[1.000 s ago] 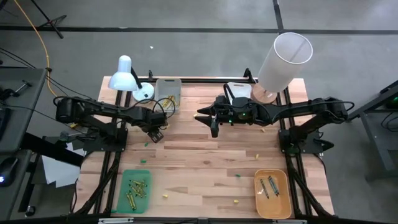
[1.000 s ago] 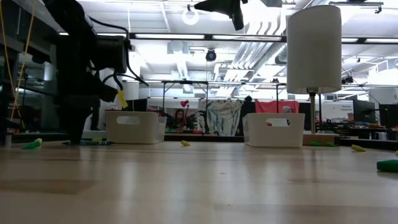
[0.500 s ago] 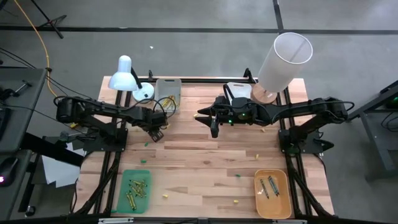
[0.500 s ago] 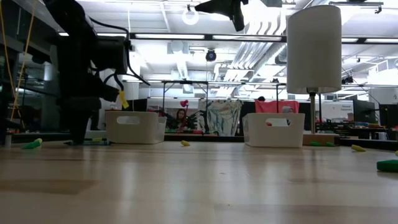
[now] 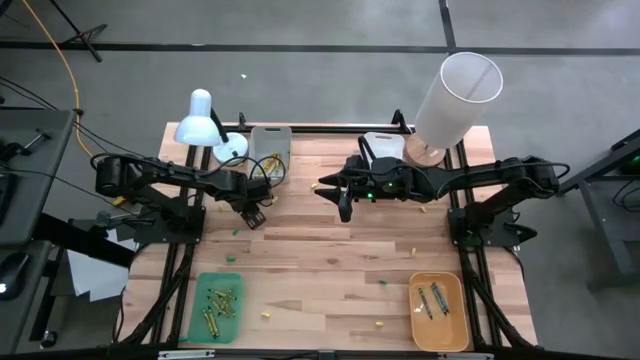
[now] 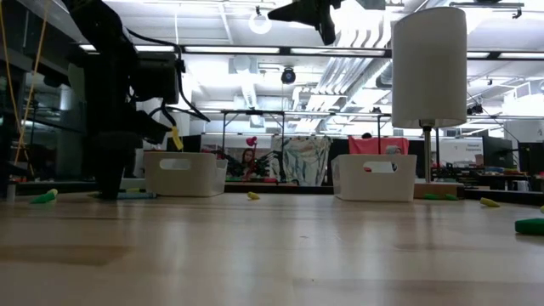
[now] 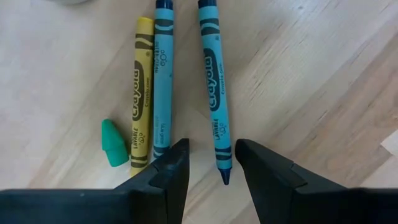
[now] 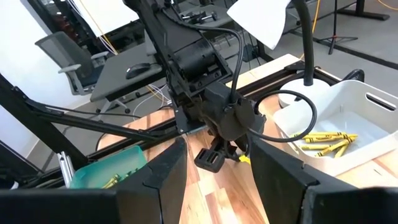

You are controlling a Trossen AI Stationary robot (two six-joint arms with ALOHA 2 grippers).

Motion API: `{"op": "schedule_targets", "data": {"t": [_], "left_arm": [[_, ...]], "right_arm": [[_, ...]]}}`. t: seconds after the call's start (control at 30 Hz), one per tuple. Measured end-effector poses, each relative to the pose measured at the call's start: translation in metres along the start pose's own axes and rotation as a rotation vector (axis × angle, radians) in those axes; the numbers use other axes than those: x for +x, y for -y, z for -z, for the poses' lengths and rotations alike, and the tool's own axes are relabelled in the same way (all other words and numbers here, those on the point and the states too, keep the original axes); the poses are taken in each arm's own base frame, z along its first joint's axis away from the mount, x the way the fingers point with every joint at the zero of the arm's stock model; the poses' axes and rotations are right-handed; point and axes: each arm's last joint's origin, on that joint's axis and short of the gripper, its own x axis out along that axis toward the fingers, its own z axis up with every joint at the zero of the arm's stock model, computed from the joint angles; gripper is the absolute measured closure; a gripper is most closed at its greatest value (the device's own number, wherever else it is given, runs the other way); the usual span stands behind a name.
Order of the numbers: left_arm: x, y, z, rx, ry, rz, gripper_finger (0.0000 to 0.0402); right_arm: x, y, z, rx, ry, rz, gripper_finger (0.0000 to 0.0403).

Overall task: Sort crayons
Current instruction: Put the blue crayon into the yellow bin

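My left gripper (image 5: 250,213) is open and points down, low over three crayons lying flat on the wood: a yellow one (image 7: 142,93), a blue one (image 7: 161,74) and a teal one (image 7: 214,87). The teal crayon's tip (image 7: 224,176) shows in the gap between the fingers (image 7: 211,171), and I cannot tell whether they touch it. A green stub (image 7: 114,143) lies beside the yellow crayon. My right gripper (image 5: 343,203) is open and empty, high above the table's middle (image 8: 214,186). Yellow crayons (image 8: 323,143) lie in a white bin.
A green tray (image 5: 218,305) with crayons sits at the near left and an orange tray (image 5: 438,310) with crayons at the near right. Two white bins (image 5: 270,150) (image 5: 385,145), a desk lamp (image 5: 205,120) and a white cylinder (image 5: 455,95) stand along the far edge. Small bits dot the wood.
My left gripper has shifted a little toward the table's right edge, staying low over the table.
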Motion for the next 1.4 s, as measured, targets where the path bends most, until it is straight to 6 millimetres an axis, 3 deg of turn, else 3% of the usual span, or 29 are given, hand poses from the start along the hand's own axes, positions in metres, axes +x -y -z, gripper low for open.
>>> {"op": "schedule_targets", "data": {"t": [0.17,0.47,0.67,0.8,1.0,1.27,1.4], "left_arm": [[0.000,0.001,0.000,0.002,-0.003,0.000,0.0281],[0.000,0.002,0.001,0.003,-0.013,0.030,0.0392],[-0.004,0.006,0.003,0.048,0.014,0.063,0.0399],[-0.021,0.010,0.007,0.076,0.068,0.189,0.0401],[-0.069,0.011,0.009,0.120,0.384,0.408,0.0401],[-0.152,0.012,-0.002,0.165,1.155,0.645,0.0401],[-0.166,0.013,-0.009,0.140,1.342,0.663,0.0401]], "right_arm": [[0.000,0.000,0.000,-0.001,-0.005,0.002,0.0236],[0.000,0.000,0.000,-0.001,-0.005,0.002,0.0236],[0.000,0.000,0.000,-0.001,-0.005,0.002,0.0236],[0.000,0.000,0.000,-0.001,-0.006,0.000,0.0236],[0.000,0.000,0.001,-0.006,-0.009,-0.010,0.0236],[0.001,-0.005,-0.008,0.028,0.083,-0.057,0.0236],[0.005,-0.005,-0.014,0.045,0.184,-0.063,0.0236]]}}
